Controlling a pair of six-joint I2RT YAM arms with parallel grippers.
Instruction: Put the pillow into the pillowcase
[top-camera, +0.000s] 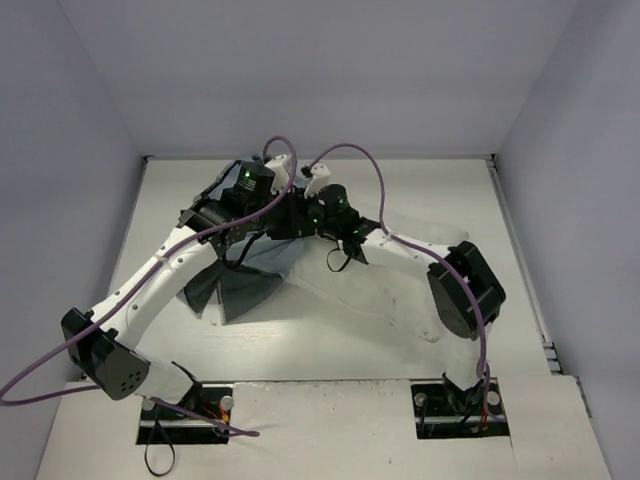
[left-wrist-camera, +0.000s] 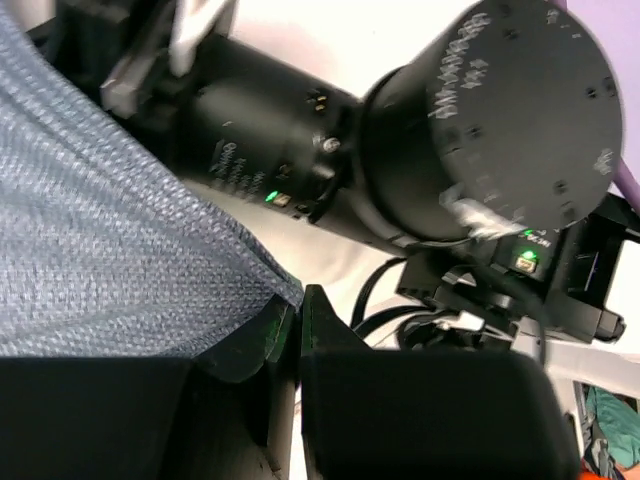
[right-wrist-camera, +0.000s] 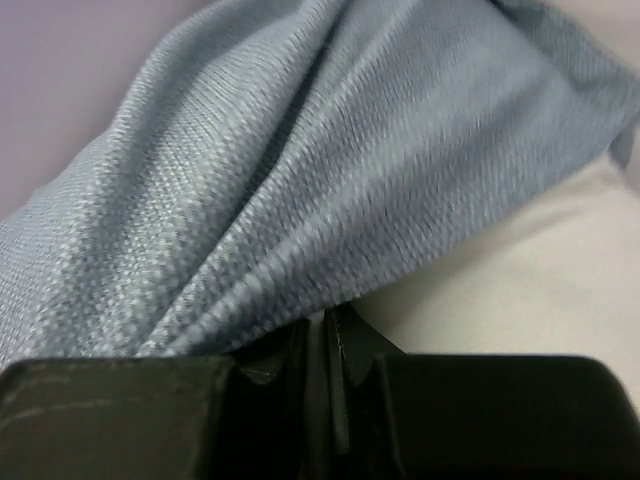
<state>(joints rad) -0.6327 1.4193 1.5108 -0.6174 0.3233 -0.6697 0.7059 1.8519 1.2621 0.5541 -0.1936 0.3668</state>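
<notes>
Pillowcase (top-camera: 240, 285) is hanging from both grippers
Left gripper (left-wrist-camera: 297, 320) and right gripper (right-wrist-camera: 325, 330) are pinching its edge side by side; pillow (top-camera: 395, 300) is lying rightward, under the right arm (top-camera: 465, 290).

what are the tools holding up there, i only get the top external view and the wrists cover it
observer: In the left wrist view the left tool is shut on an edge of the pillowcase, pale blue-grey side showing.
operator: and the right one
observer: In the right wrist view the right tool is shut on a fold of that blue-grey fabric too.
operator: is the pillow in yet
observer: Cannot tell fully. In the right wrist view, white that seems to be the pillow lies bare beside the fabric.
</notes>
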